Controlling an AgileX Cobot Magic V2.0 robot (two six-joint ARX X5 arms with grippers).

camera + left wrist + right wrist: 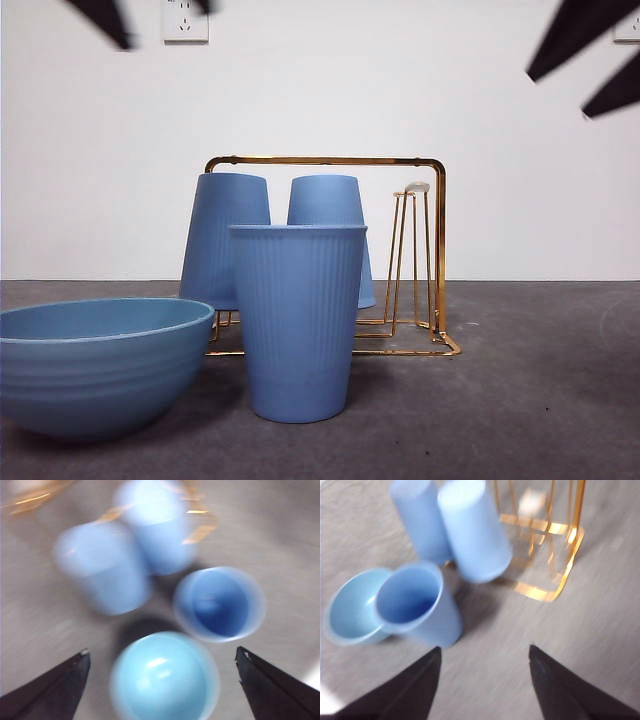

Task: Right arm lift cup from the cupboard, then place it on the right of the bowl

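Tall light-blue ribbed cup (298, 320) stands upright, mouth up, on grey table (520, 400), just right of wide teal-blue bowl (95, 362), in front of gold wire cupboard rack (437, 250). Two identical light-blue cups (222, 238) sit upside down on rack. Right gripper (485, 652) above table, jaws apart, holding nothing. Left gripper (162, 657) high above bowl, jaws wide apart, holding nothing.

- cup (298, 320): light blue, fine vertical ribs, deeper blue inside
- two upturned cups (225, 240) on the rack: same light blue, plain-looking
- bowl (95, 365): matte teal-blue, faint horizontal ridges outside
- cupboard (425, 260): shiny gold wire
- desk (530, 400): dark grey
- wall (320, 80): white
- right gripper (485, 652) and left gripper (162, 655): black fingers
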